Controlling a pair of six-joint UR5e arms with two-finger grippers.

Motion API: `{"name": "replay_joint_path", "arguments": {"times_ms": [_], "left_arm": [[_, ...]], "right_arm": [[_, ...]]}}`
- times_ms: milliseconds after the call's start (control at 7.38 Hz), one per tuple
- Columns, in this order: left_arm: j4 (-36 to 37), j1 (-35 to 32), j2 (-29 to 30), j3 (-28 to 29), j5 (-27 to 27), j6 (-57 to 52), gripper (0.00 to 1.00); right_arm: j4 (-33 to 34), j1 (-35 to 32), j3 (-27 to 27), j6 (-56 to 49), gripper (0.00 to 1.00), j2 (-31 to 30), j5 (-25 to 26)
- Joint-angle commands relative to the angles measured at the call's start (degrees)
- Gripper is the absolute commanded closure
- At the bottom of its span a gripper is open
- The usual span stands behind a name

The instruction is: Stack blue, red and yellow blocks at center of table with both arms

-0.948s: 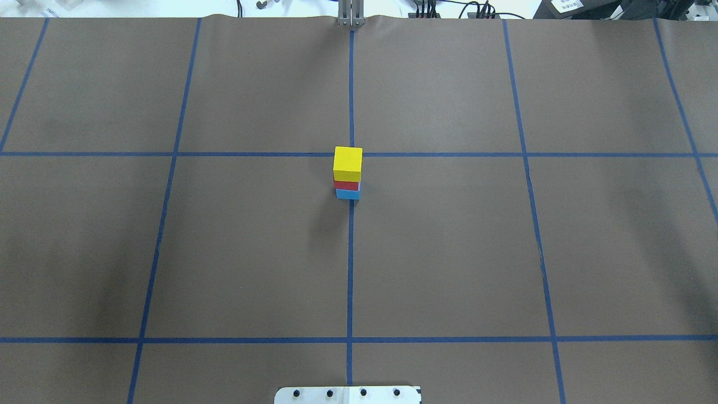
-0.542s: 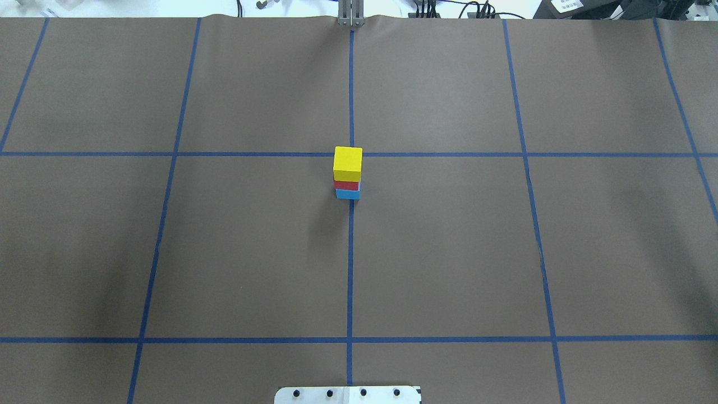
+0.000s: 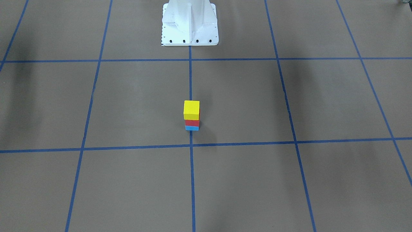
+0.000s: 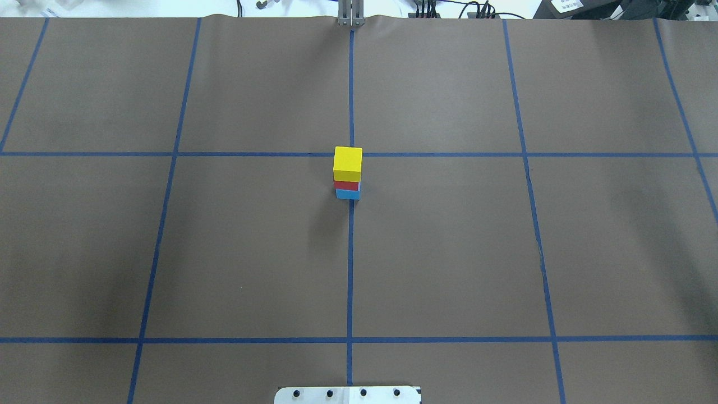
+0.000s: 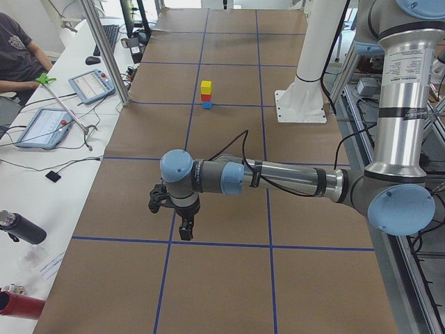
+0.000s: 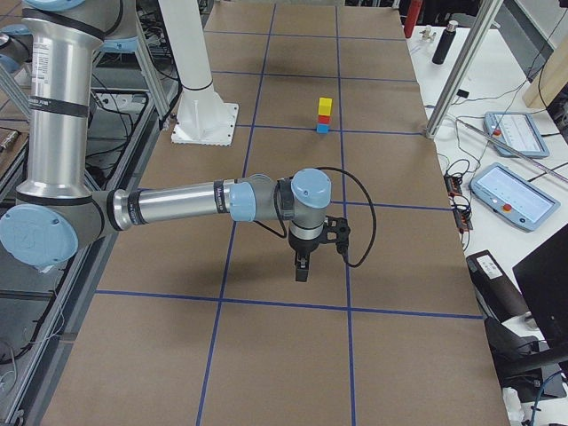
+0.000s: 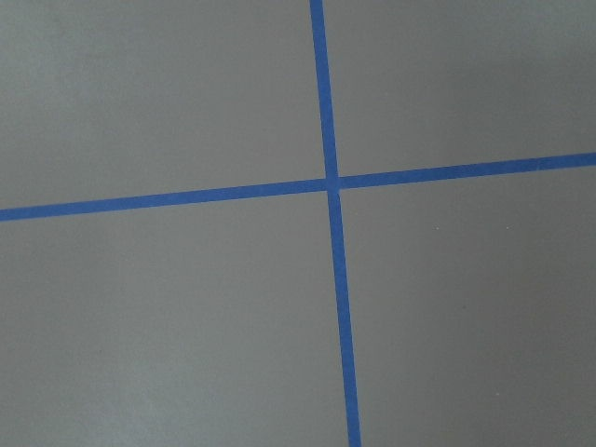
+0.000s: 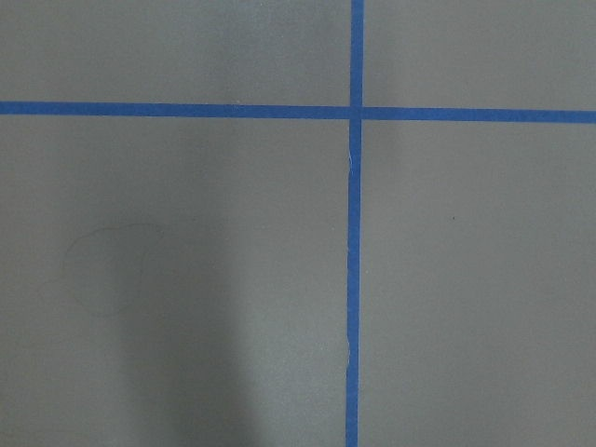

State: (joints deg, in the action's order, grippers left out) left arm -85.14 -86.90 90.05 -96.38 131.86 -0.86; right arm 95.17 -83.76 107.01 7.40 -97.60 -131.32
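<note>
Yellow (image 4: 348,161) on red (image 4: 346,185) on blue (image 4: 348,194), upright, roughly aligned, at bench (image 4: 449,252) centre; base on the middle tape line, just at 6 o'clock of the central crossing in overhead. Judged done: all three stacked, nothing left but maybe parking the arms. No hand touching the stack. Left hand (image 5: 185,228) seen only in left side view, hanging low over bench, well apart from stack, at about 6 o'clock of it there; cannot tell if open or closed. Right hand (image 6: 301,266) seen only in right side view, pointing down over bench, also at about 6 o'clock of stack and well apart; cannot tell open or closed either. Overhead and front: no arms at all, just stack, tape grid, white pedestal (image 3: 190,22) at 12 o'clock in front view. Wrist views: only bare bench and a tape crossing each, no fingers, no blocks. Only in side views: tablets (image 6: 510,133) and, in the left one, a person (image 5: 17,49) at 10 o'clock
</note>
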Motion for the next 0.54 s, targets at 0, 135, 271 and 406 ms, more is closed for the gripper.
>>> {"name": "replay_joint_path", "arguments": {"times_ms": [0,135,271,406], "left_arm": [[0.1,0.0,-0.4,-0.4,0.0,-0.1,0.0],[0.0,0.0,-0.4,-0.2,0.0,-0.1,0.0],[-0.1,0.0,-0.3,-0.5,0.0,-0.2,0.0],[0.0,0.1,-0.2,-0.1,0.0,-0.2,0.0]], "right_arm": [[-0.1,0.0,-0.4,0.0,0.0,0.5,0.1],[-0.1,0.0,-0.6,0.0,0.0,0.6,0.1],[0.0,0.0,-0.8,0.0,0.0,0.6,-0.1],[0.0,0.0,-0.8,0.0,0.0,0.6,-0.1]]}}
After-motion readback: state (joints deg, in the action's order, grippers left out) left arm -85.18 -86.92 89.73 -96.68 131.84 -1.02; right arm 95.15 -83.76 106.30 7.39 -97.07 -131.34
